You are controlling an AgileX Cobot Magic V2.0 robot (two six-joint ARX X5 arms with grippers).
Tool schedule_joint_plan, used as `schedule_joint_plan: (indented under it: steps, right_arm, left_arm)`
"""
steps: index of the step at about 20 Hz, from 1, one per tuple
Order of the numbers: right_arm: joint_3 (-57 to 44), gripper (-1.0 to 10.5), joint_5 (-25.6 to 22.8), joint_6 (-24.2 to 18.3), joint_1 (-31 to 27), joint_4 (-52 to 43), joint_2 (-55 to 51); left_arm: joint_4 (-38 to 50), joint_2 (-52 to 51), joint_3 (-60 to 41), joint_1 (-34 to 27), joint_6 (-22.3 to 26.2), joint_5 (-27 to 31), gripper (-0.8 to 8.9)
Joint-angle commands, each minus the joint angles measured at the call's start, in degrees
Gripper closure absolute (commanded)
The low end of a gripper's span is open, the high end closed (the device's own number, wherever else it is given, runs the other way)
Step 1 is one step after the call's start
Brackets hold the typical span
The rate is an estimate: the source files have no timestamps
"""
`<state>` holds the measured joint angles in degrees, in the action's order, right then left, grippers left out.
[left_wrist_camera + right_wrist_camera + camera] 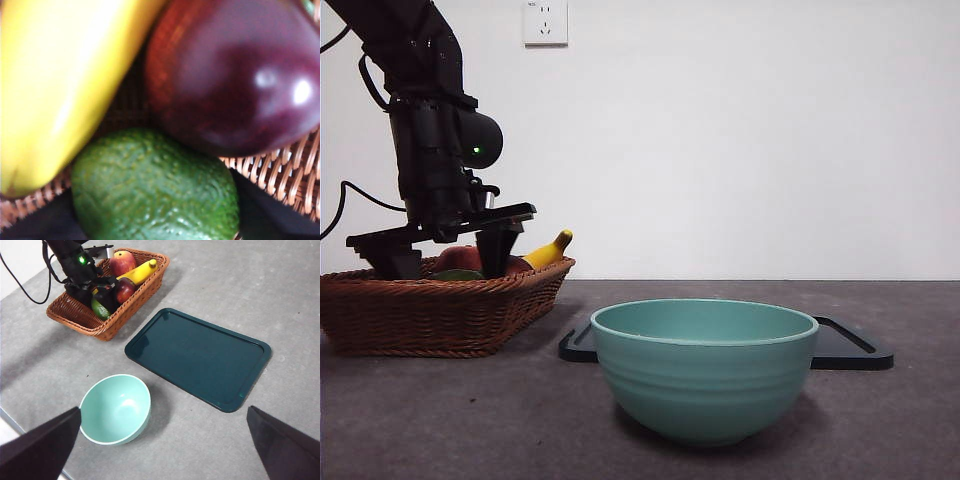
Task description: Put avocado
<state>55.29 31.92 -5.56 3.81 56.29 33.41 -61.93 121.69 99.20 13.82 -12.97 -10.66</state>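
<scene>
A: White wall, grey table. Where's the avocado?

B: In the wicker basket at far left, touching the banana and the dark purple fruit. Not lifted.

A: Your claws?

B: My left claw is down in the basket, jaws spread on either side of the avocado, no squeeze that I can see. My right claw hangs high over the table, jaws apart, empty.

A: Progress?

B: Early. Grasp, lift and placing all remain. Teal bowl and dark tray both hold nothing; can't tell which is the target.
</scene>
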Motion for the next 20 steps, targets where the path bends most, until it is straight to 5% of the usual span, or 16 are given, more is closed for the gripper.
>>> schedule_joint_plan:
  steps: [1, 13, 20]
  right_arm:
    - [0.96, 2.6, 0.24, 0.63, 0.2, -0.5, 0.15]
    - [0.96, 2.6, 0.24, 0.63, 0.2, -0.52, 0.15]
    - [0.96, 2.6, 0.22, 0.63, 0.2, -0.5, 0.15]
  left_arm:
    - [0.07, 2.1, 1.36, 0.61, 0.52, -0.57, 7.58]
    - [-9.84, -6.8, 6.86, 1.7, 6.45, -0.55, 7.63]
    - [-14.51, -17.59, 6.86, 13.92, 8.37, -0.55, 7.63]
